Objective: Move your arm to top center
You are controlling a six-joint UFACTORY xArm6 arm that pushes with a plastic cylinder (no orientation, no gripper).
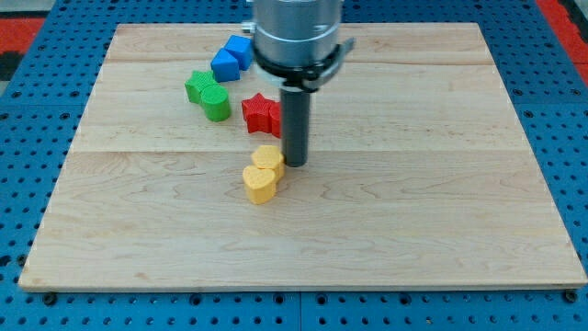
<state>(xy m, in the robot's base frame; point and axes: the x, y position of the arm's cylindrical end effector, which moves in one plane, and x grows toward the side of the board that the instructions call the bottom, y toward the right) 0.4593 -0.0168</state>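
Observation:
My tip (296,164) rests on the wooden board (413,184) near its middle, just right of the upper yellow block (267,157) and below the red star block (260,113). A second yellow block (260,183) sits against the first, lower left. Two green blocks (208,95) lie together at the upper left. Two blue blocks (231,58) lie near the top, left of the arm's body (296,37), which hides part of the board's top center.
The board lies on a blue pegboard surface (28,138). A red area (23,28) shows at the view's top left corner and another at the top right.

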